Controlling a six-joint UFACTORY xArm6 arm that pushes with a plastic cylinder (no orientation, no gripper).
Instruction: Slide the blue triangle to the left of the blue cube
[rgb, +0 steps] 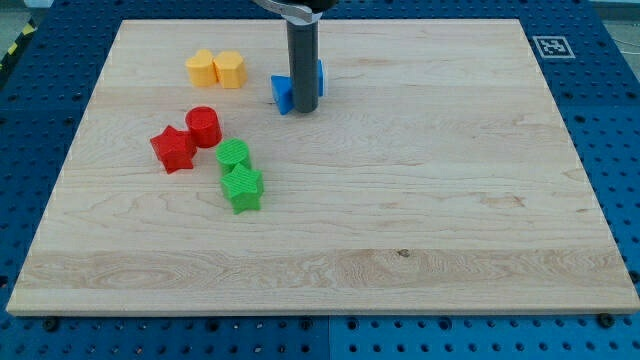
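My tip (303, 108) down between two blue blocks (283, 94), shapes mostly hidden by rod, no claw fitted, rod top cut off.

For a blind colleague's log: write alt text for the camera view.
My tip rests among the blue blocks, a blue piece on its left and another behind its right, shapes partly hidden. On the wooden board, two yellow blocks sit upper left, with a red star, red cylinder and two green blocks below.
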